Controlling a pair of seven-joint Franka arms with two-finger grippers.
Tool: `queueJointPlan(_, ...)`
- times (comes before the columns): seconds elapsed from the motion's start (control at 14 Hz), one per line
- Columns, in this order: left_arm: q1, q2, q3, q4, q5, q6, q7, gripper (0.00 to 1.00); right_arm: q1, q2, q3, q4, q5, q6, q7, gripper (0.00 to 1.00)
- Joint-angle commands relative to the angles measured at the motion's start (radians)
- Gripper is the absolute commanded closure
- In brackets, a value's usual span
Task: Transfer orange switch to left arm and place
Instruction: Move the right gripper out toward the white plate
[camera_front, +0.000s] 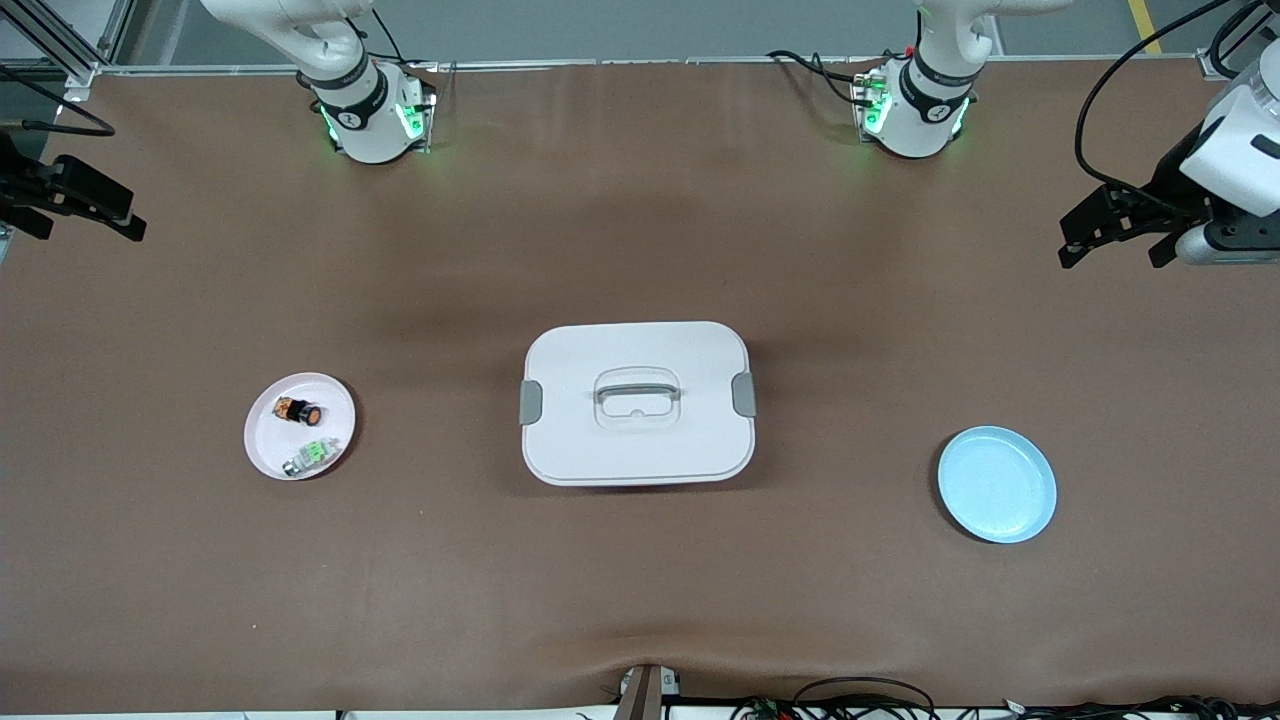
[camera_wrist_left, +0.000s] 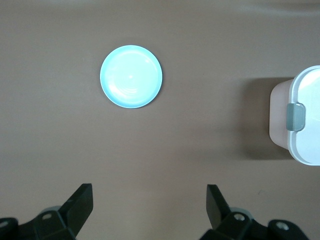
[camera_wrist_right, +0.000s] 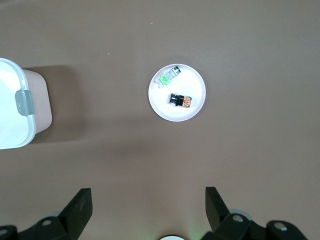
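The orange switch (camera_front: 299, 410), black with an orange cap, lies on a small white plate (camera_front: 268, 448) toward the right arm's end of the table. It also shows in the right wrist view (camera_wrist_right: 180, 100). The box (camera_front: 637, 403), white with grey clasps and lid handle, stands mid-table between the two plates. My right gripper (camera_front: 85, 225) is open and empty, up over the table's edge at the right arm's end; in its wrist view (camera_wrist_right: 148, 205) the fingers stand wide apart. My left gripper (camera_front: 1113, 255) is open and empty over the left arm's end, its fingers also wide apart in its wrist view (camera_wrist_left: 150, 202).
A small green-and-silver part (camera_front: 308, 456) lies on the same white plate, nearer the front camera than the switch. An empty light-blue plate (camera_front: 997, 484) sits toward the left arm's end and shows in the left wrist view (camera_wrist_left: 131, 76). The table is covered in brown cloth.
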Motion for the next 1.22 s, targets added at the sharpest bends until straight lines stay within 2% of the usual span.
queueJointPlan(0.0, -0.005, 0.012, 0.0, 0.025, 0.008, -0.044, 0.007, 0.0, -0.008, -0.014, 0.001, -0.011, 0.002, 0.004, 0.009, 0.0)
queueJointPlan(0.43, -0.005, 0.037, 0.0, 0.057, 0.005, -0.047, -0.004, 0.0, -0.011, -0.006, 0.0, -0.005, -0.017, 0.001, 0.01, 0.0)
queueJointPlan(0.72, -0.007, 0.037, -0.001, 0.062, 0.006, -0.047, -0.004, 0.0, -0.042, 0.056, 0.001, -0.007, -0.031, -0.005, 0.007, 0.0)
queueJointPlan(0.93, -0.005, 0.038, 0.0, 0.062, 0.006, -0.047, -0.002, 0.0, -0.037, 0.13, 0.003, -0.001, -0.09, 0.006, 0.001, 0.0)
queueJointPlan(1.15, -0.008, 0.038, -0.001, 0.063, 0.006, -0.047, -0.002, 0.0, -0.101, 0.194, 0.001, 0.001, -0.091, 0.041, -0.006, 0.0)
